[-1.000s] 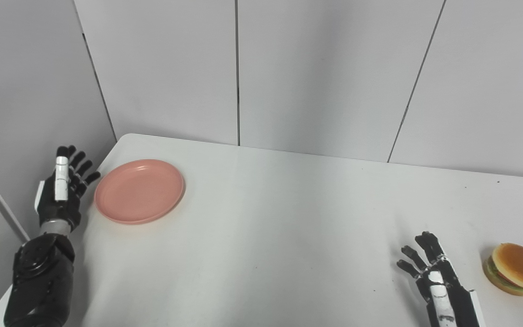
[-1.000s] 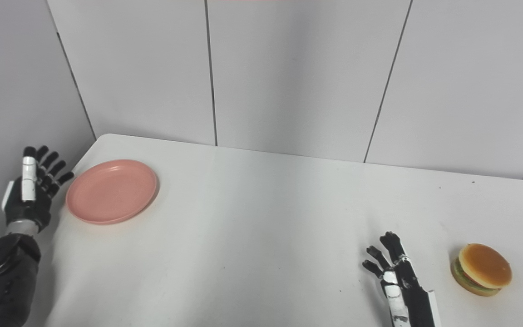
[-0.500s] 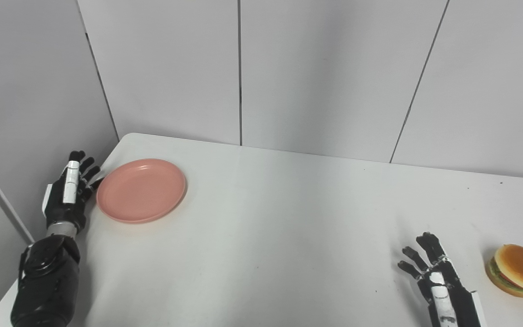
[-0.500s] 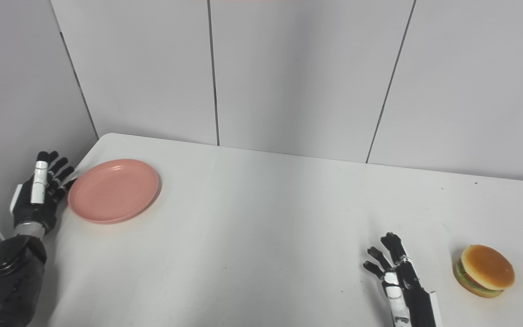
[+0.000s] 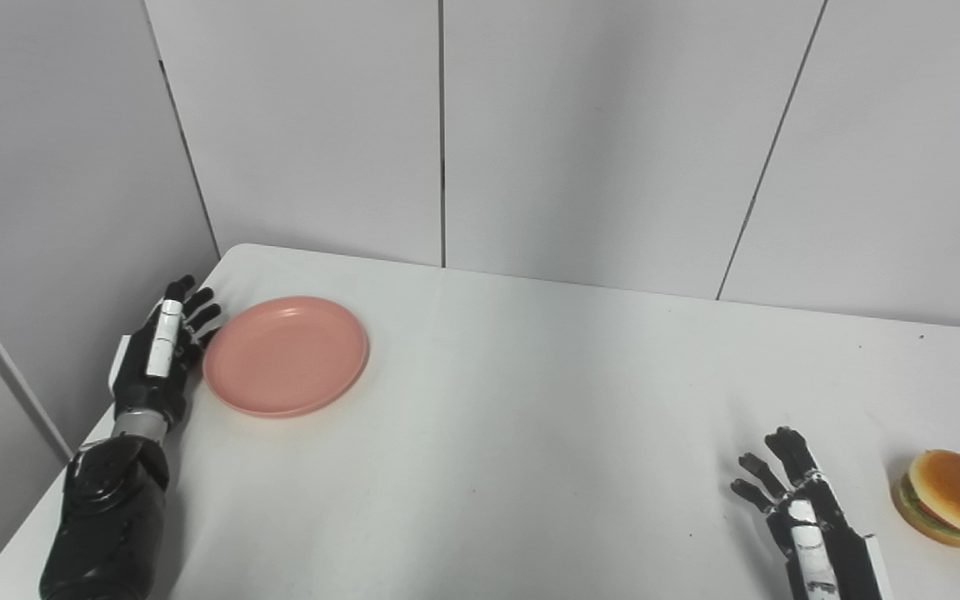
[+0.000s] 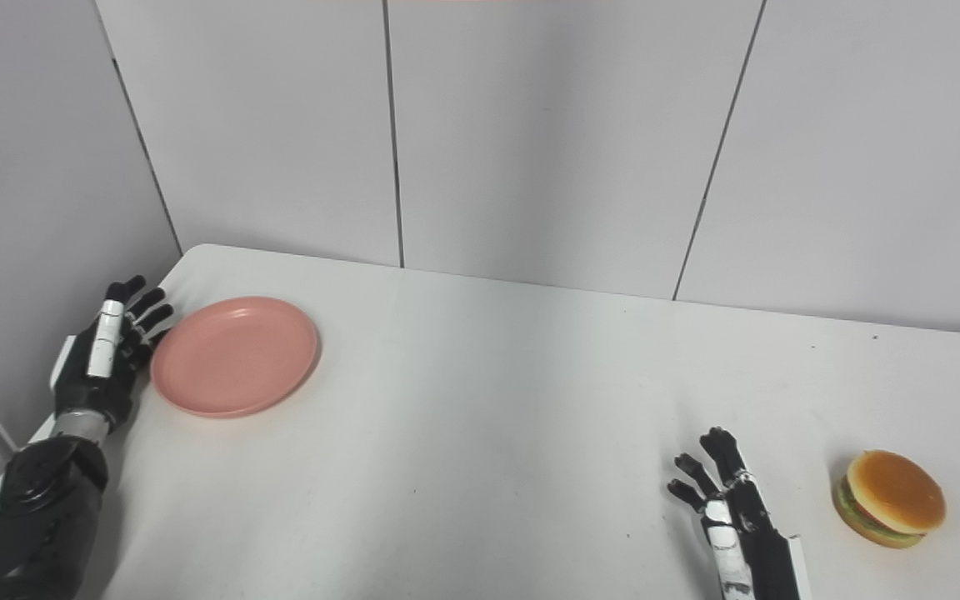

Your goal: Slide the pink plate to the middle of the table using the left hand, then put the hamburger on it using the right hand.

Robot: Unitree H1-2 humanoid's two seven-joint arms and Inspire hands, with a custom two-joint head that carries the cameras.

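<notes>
Near the counter's [image 5: 530, 433] far-left corner, the left hand [image 5: 159, 358], fingers spread and empty, touched the pink plate's [image 5: 287, 355] left rim; mid-counter lay rightward.

The plate [image 5: 285, 356] is plain salmon pink. The hamburger [image 5: 950, 507] has a golden-brown bun with green and red layers. Both the left hand [image 5: 155, 367] and right hand [image 5: 805, 521] are black with white segments. The table [image 5: 530, 417] is white, the wall panels [image 5: 597, 142] pale grey.
</notes>
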